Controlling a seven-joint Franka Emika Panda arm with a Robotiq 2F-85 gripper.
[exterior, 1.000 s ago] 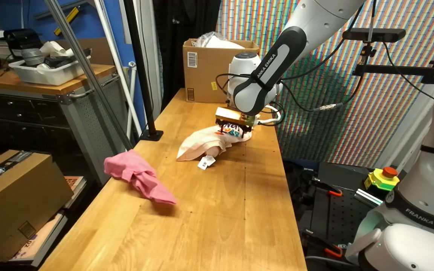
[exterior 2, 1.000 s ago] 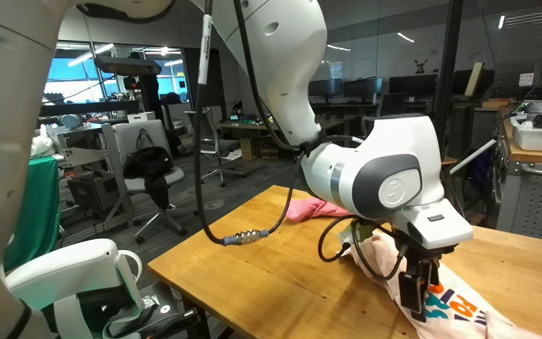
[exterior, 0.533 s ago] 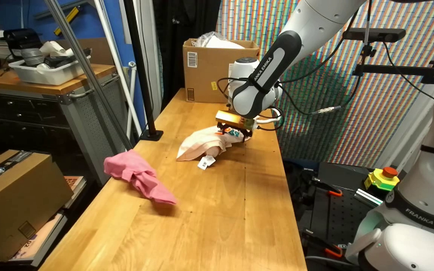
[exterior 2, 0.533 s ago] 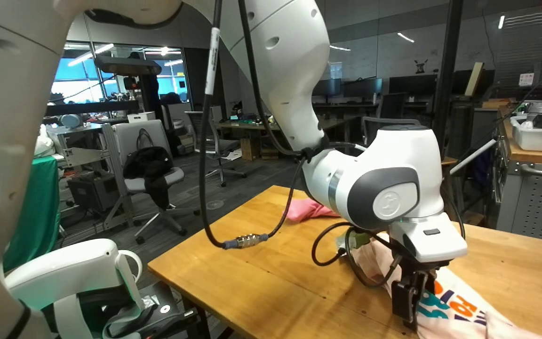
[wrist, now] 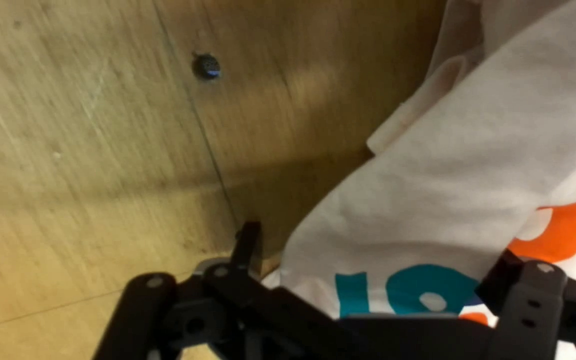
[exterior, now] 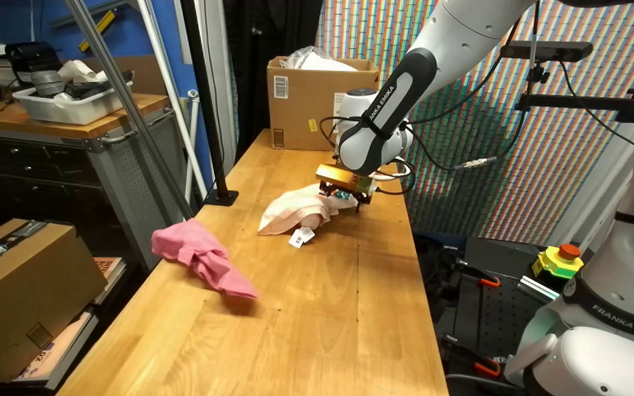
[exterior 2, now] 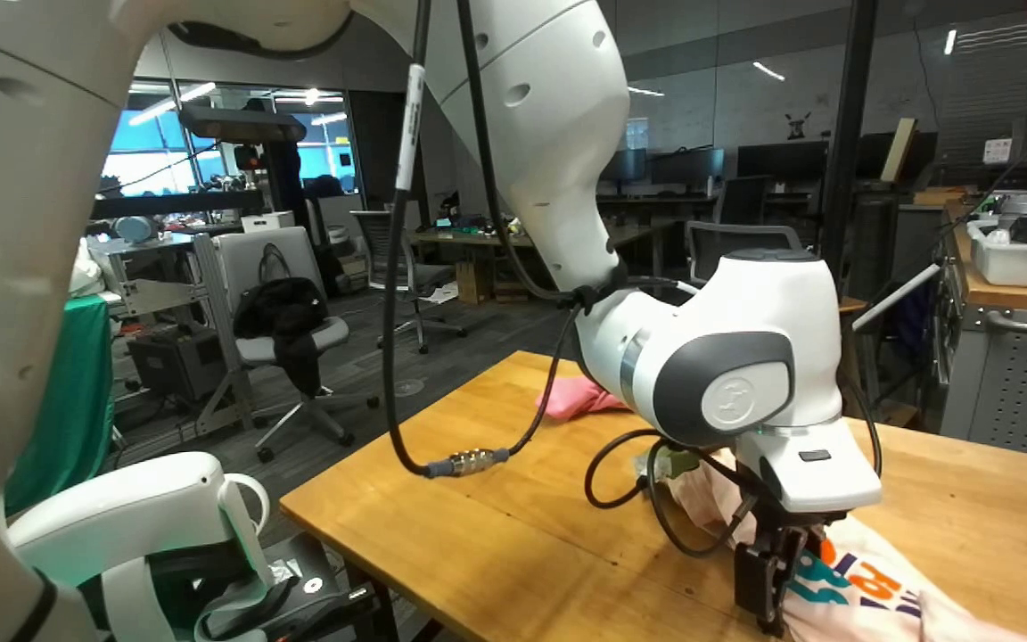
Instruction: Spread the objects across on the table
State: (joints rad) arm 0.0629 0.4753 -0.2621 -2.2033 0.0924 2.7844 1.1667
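Your hand (wrist: 376, 252), spread wide and gripping nothing, spans an edge of the pale printed cloth (wrist: 418, 195). On the counter (exterior: 317, 324), the pink cloth (exterior: 204, 256) lies apart.

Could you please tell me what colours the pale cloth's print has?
The print is teal, orange and dark bluish purple, clearest in an exterior view.

In an exterior view the arm (exterior: 432, 60) sloped in from the right, wrist (exterior 2: 732, 383) bent; the gripper (wrist: 377, 255) pointed down, its fingers (wrist: 534, 302) wide apart.
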